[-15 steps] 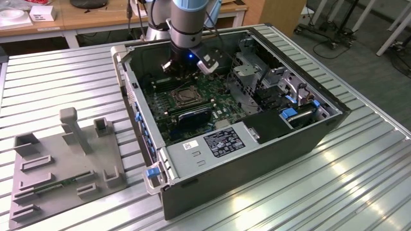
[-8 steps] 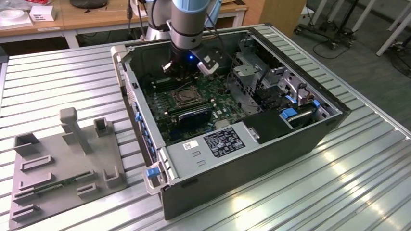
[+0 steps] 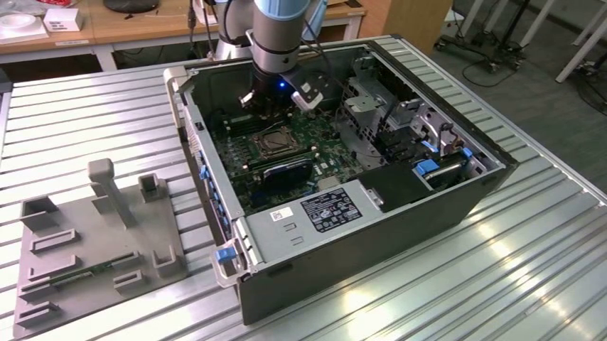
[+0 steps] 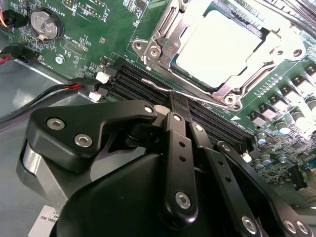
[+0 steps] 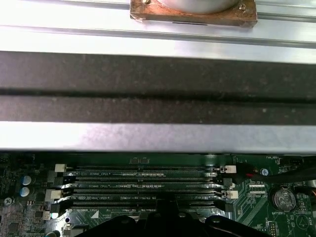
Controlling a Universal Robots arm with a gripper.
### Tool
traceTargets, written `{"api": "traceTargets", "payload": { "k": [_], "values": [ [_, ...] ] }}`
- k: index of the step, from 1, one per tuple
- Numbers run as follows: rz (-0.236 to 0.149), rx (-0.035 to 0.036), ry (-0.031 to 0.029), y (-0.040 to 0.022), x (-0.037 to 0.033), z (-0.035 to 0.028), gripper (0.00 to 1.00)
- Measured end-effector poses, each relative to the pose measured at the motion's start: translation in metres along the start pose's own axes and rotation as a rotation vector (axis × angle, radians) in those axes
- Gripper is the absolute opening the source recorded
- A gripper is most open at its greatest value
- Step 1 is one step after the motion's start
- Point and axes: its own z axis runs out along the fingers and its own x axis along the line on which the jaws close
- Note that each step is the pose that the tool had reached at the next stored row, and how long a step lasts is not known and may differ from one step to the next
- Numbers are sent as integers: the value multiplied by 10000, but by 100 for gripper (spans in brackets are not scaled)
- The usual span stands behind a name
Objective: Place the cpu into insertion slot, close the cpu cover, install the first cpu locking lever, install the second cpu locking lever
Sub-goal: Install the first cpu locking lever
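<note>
Gripper [image 4: 173,106] is down inside the computer case [image 3: 379,234], fingers pinched together with no gap showing. Its tip is right at the thin locking lever [image 4: 157,85], touching or a hair above, hard to call. The memory slots [image 5: 143,186] lie directly under the fingers. Just beyond the tip, the cpu [image 4: 217,47] sits in the insertion slot [image 3: 272,142], with the cpu cover [image 4: 160,39] folded down around it. So this looks like lever work. Latching calls for a firm downward press and a sideways tuck. Further out are the slatted metal table [image 3: 95,114] and a grey fixture [image 3: 95,241], with wooden desks [image 3: 142,25] behind the arm.
</note>
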Motion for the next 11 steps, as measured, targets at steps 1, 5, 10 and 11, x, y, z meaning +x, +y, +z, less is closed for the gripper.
{"api": "traceTargets", "payload": {
  "k": [1,5,10,11],
  "values": [
    [1,0,0,0,0,0,11],
    [1,0,0,-1,0,8,11],
    [9,2,-1,-5,1,21,11],
    [9,3,0,-5,1,21,11]
  ]
}}
